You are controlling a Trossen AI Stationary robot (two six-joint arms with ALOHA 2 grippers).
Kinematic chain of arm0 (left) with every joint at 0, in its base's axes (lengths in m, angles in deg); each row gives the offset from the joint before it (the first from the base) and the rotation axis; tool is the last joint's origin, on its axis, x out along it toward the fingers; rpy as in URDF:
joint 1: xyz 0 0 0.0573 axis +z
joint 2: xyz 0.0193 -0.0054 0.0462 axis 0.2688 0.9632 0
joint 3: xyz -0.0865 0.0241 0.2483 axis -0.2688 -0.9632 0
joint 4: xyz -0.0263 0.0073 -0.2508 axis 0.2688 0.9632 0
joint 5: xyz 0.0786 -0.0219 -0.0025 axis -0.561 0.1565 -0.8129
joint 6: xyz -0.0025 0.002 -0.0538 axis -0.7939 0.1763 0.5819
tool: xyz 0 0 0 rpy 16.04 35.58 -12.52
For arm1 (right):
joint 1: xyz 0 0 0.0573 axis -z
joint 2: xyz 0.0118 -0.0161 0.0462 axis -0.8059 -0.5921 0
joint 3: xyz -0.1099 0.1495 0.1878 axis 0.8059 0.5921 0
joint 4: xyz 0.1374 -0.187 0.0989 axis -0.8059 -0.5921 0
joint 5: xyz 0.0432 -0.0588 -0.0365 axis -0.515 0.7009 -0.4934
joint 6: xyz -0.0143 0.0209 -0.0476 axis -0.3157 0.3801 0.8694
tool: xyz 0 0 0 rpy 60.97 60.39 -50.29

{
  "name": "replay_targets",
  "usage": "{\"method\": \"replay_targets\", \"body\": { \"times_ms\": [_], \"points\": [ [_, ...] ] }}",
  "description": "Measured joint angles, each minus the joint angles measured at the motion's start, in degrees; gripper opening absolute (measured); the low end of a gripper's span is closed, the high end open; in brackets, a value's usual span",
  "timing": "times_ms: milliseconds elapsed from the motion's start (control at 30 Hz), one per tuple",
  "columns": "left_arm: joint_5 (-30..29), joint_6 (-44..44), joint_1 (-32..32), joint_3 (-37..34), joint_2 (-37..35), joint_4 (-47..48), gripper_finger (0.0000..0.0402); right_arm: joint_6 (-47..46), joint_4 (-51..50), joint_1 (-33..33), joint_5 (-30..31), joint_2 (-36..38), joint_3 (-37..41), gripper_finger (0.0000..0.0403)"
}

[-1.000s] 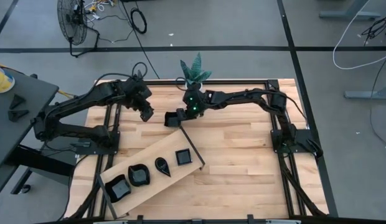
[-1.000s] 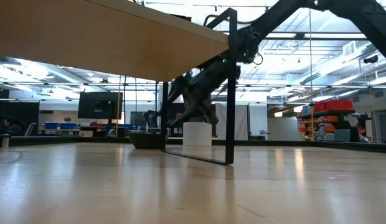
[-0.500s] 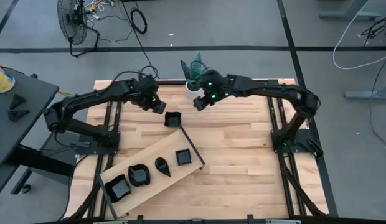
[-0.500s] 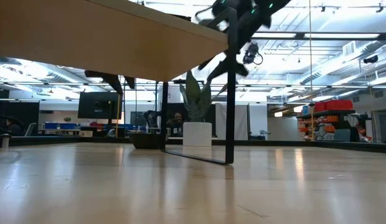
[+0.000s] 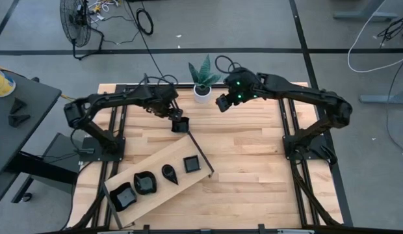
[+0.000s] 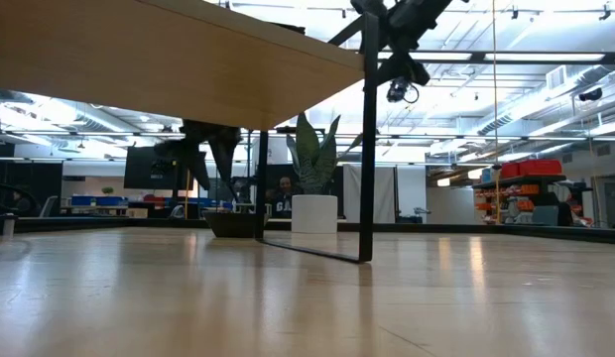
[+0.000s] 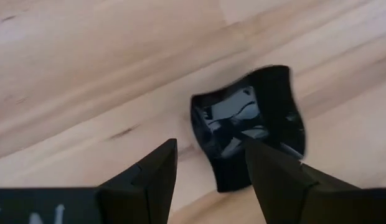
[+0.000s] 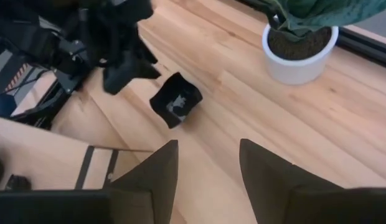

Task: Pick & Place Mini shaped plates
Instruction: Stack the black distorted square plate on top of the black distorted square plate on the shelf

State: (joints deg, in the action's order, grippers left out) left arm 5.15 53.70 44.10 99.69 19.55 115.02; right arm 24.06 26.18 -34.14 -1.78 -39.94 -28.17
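The left end effector (image 5: pixel 177 116) hovers with fingers spread just over a square black dish (image 5: pixel 180 125) on the counter (image 5: pixel 253 156), apparently lined up to grasp it. The right end effector (image 5: pixel 222 103), fingers apart and empty, hangs near the potted plant (image 5: pixel 203 78). Four glossy dishes (image 5: pixel 159 177) sit on the raised board (image 5: pixel 146 168).

Grey concrete floor (image 5: pixel 208 29) surrounds the light wooden butcher-block desk (image 5: pixel 247 162), crossed by dark floor lines (image 5: pixel 188 51). A black pedestal fan (image 5: pixel 76 19) stands at the far left, with black cables (image 5: pixel 144 21) looped beside it. A dark grey side table (image 5: pixel 16 123) sits left of the desk. White cables (image 5: pixel 374 39) trail at the far right. Low view: open hall with white ceiling beams (image 6: pixel 506 74), strip lighting, a dark wall monitor (image 6: pixel 154 167), and red shelving (image 6: pixel 521 188) at right.
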Motion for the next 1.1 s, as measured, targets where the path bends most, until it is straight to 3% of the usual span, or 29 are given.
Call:
{"method": "replay_targets", "body": {
  "times_ms": [567, 1100],
  "points": [
    [2.56, -0.09, 0.31, 0.0, 11.66, -4.82, 0.0187, 0.04, -1.6, -1.73, 2.56, 0.16, 0.0, 0.0173],
    [1.71, -1.23, 0.22, 0.0, 11.74, -4.97, 0.0039, 0.02, -1.44, -1.78, 2.58, 0.12, 0.0, 0.0173]
  ]
}}
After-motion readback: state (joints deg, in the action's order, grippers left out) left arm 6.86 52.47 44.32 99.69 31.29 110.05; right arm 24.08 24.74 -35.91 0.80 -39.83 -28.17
